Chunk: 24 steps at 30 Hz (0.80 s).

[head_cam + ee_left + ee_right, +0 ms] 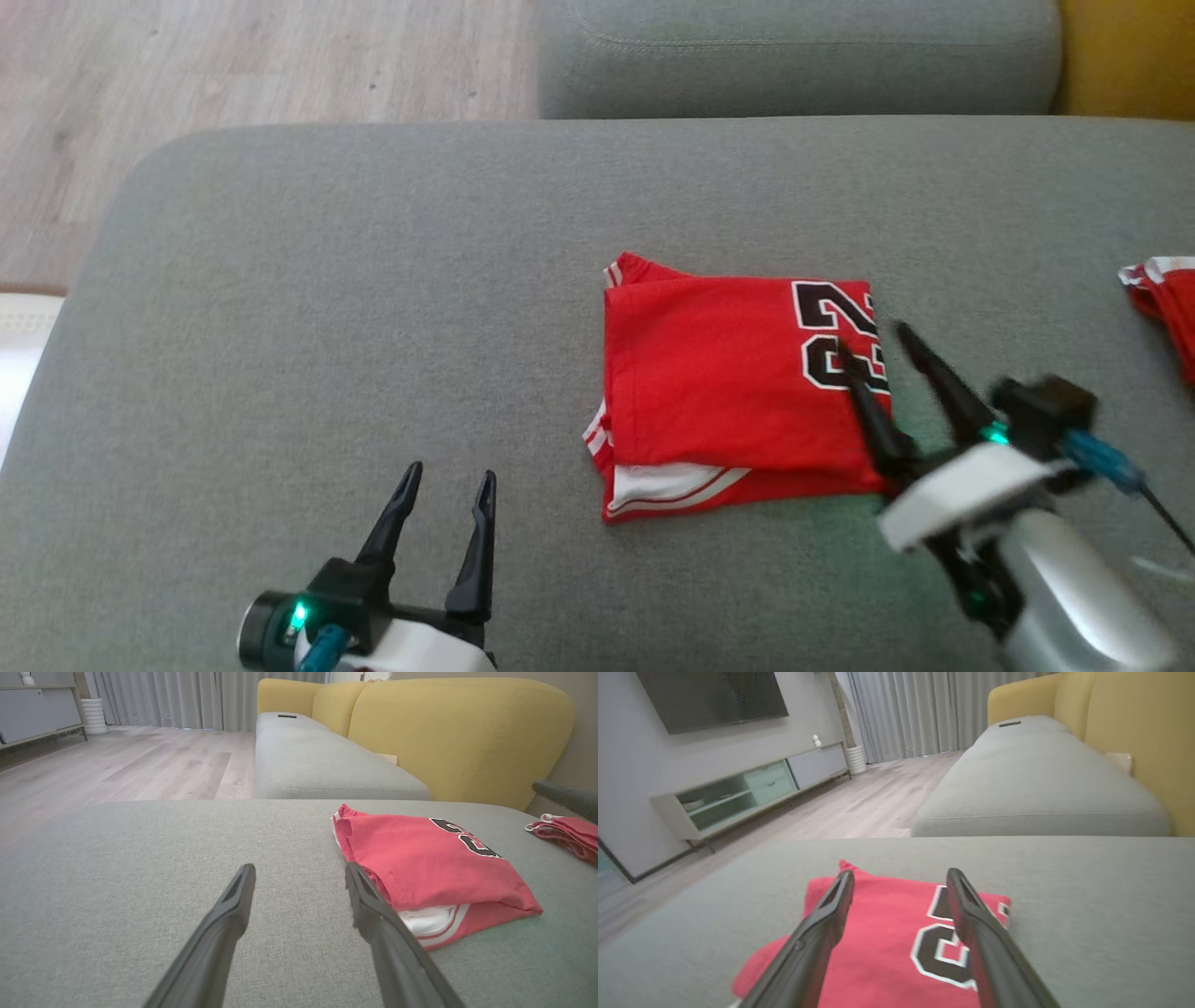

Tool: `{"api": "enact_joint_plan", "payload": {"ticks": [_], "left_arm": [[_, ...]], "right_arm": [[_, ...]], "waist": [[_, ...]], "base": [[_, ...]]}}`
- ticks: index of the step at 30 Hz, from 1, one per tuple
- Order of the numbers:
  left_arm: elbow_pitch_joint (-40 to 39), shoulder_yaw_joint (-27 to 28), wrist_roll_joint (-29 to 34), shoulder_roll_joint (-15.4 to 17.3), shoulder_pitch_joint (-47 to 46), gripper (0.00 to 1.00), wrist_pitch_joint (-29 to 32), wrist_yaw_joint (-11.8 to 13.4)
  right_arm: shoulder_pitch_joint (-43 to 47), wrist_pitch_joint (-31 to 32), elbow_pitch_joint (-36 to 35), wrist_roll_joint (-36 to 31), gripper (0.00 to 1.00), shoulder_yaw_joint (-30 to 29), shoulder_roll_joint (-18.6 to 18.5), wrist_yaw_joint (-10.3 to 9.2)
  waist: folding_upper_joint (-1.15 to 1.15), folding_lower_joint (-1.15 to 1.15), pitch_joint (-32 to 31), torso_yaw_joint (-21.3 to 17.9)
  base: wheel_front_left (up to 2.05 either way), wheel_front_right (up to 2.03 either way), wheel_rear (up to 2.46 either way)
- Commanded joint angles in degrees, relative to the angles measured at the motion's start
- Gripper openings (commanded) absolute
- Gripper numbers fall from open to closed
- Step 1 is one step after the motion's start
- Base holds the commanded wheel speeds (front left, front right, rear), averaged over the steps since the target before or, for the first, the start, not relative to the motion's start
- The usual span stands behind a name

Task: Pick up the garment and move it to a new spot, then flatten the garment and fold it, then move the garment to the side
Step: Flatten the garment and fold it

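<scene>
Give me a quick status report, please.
Left gripper open, beside the jersey. Right gripper open, over its numbered edge. Jersey folded on the cushion. Second red garment at far right.

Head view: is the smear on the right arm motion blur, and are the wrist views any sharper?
In the head view the right gripper and its forearm are smeared, most likely by motion blur, while the left gripper and the folded jersey are crisp; the left wrist view is sharp but washes the jersey out to pink; the right wrist view is soft throughout, with fuzzy numerals.
</scene>
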Motion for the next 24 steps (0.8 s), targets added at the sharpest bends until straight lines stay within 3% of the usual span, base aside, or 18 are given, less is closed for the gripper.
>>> {"api": "enact_joint_plan", "payload": {"ticks": [1, 8, 14, 24], "left_arm": [[-2.0, 2.0, -0.3, -0.5, -2.1, 1.00, -0.7, 0.4], [-2.3, 4.2, -0.4, -0.5, -0.6, 1.00, -0.7, 1.2], [-3.7, 5.6, 0.0, -0.5, 0.5, 1.00, -0.7, 1.9], [-3.1, 7.2, 0.7, -0.5, 4.1, 1.00, -0.7, 2.4]], "right_arm": [[-0.2, -1.1, -1.7, -1.1, 1.00, -0.6, -1.0, 0.39], [5.9, -2.7, -3.7, -6.4, 1.00, -8.4, -1.0, 0.39], [13.0, -2.7, -11.2, -12.3, 1.00, -15.7, 3.1, 0.39], [22.2, -2.8, -14.3, -16.8, 1.00, -17.2, 6.7, 0.39]], "waist": [[0.00, 0.00, -0.3, -0.4], [0.00, 0.00, -2.4, -2.7], [0.00, 0.00, -3.6, -3.1], [0.00, 0.00, -6.8, -2.4]], "base": [[0.00, 0.00, 0.00], [0.00, 0.00, 0.00], [0.00, 0.00, 0.00], [0.00, 0.00, 0.00]]}}
